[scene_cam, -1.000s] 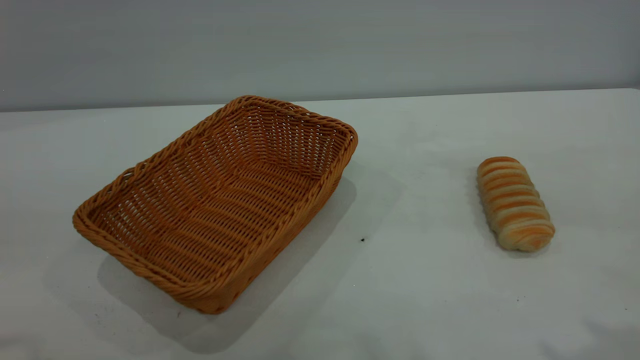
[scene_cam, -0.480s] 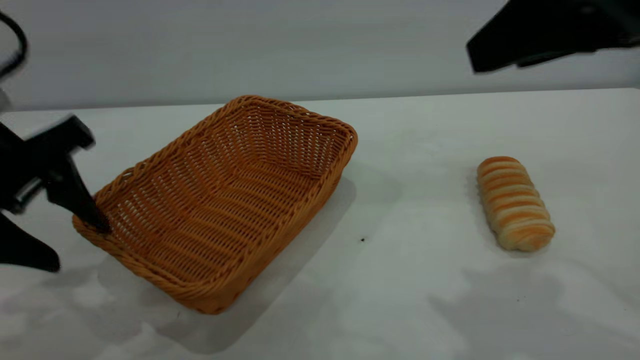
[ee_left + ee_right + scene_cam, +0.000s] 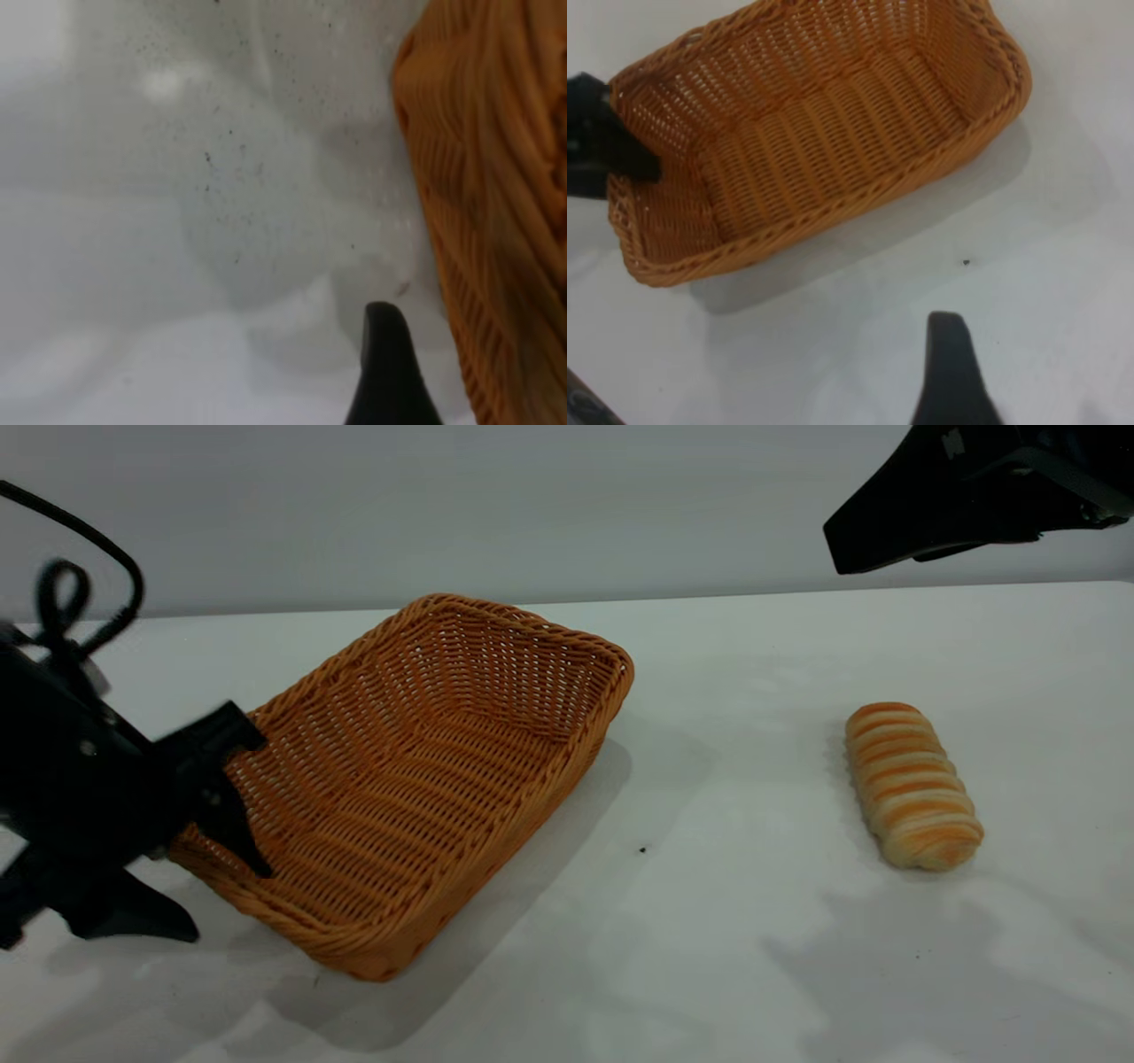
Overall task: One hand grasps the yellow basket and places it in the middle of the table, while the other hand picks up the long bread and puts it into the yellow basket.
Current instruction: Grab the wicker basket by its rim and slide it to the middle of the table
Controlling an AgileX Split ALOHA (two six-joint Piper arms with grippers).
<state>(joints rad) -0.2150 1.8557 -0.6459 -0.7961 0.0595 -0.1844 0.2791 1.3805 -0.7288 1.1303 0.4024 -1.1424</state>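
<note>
The yellow basket [image 3: 416,779] lies empty on the white table [image 3: 726,921], left of the middle; it also shows in the right wrist view [image 3: 824,133]. My left gripper [image 3: 228,903] is open at the basket's near left end. It straddles the rim, with one finger inside the basket and the other outside on the table side. In the left wrist view the outer finger [image 3: 385,372] is beside the basket wall [image 3: 487,221]. The long bread [image 3: 912,784] lies alone on the right. My right gripper [image 3: 837,558] hangs high above and behind it. One finger [image 3: 948,372] shows, with a wide empty gap beside it.
A grey wall runs behind the table's far edge. A small dark speck [image 3: 642,850] lies on the table between basket and bread. Black cable [image 3: 89,584] loops above the left arm.
Both arms came into view. My left gripper moved right, and its inner finger now reaches deeper into the basket. My right gripper has hardly moved over the last half second.
</note>
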